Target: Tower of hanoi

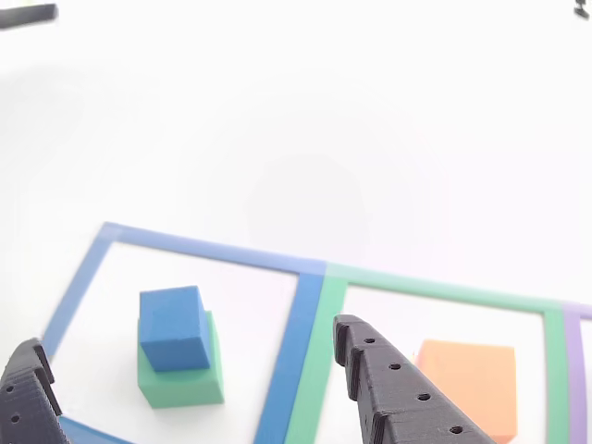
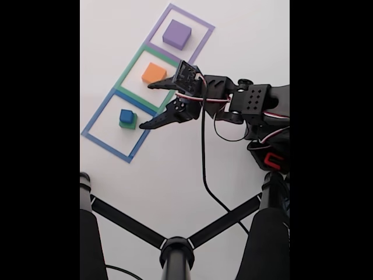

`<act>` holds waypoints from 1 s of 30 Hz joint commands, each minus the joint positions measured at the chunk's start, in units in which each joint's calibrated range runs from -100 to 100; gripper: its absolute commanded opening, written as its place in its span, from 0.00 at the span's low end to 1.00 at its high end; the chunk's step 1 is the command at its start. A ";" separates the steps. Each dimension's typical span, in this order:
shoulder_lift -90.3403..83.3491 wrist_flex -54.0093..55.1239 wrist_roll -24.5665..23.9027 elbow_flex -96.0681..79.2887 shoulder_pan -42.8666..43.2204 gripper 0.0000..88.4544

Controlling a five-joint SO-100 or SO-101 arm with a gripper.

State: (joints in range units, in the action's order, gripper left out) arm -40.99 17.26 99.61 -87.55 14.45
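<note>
Inside blue outline (image 2: 96,132): blue block (image 2: 126,116) atop green block (image 2: 129,123); orange block (image 2: 154,73) in green outline (image 2: 129,70); claw (image 2: 151,105) spread, empty.

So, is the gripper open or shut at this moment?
Open. In the fixed view the gripper has its two fingers spread wide apart with nothing between them, beside the orange block.

Blue block (image 1: 172,326) on green block (image 1: 185,379), orange block (image 1: 470,379), purple block (image 2: 176,34), black pincer (image 2: 145,105), white table (image 1: 296,120)

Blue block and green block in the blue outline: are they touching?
Touching. In the other view the blue block sits directly on the green block, no gap between them; the fixed view shows the same stack.
</note>
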 commanded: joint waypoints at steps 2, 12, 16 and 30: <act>9.42 13.78 0.39 0.09 1.37 0.42; 29.13 29.89 0.39 3.73 1.91 0.42; 35.14 33.94 0.39 5.82 2.21 0.42; 49.56 41.87 0.39 14.54 4.88 0.41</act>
State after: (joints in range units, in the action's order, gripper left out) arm 7.30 56.74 99.61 -76.33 18.62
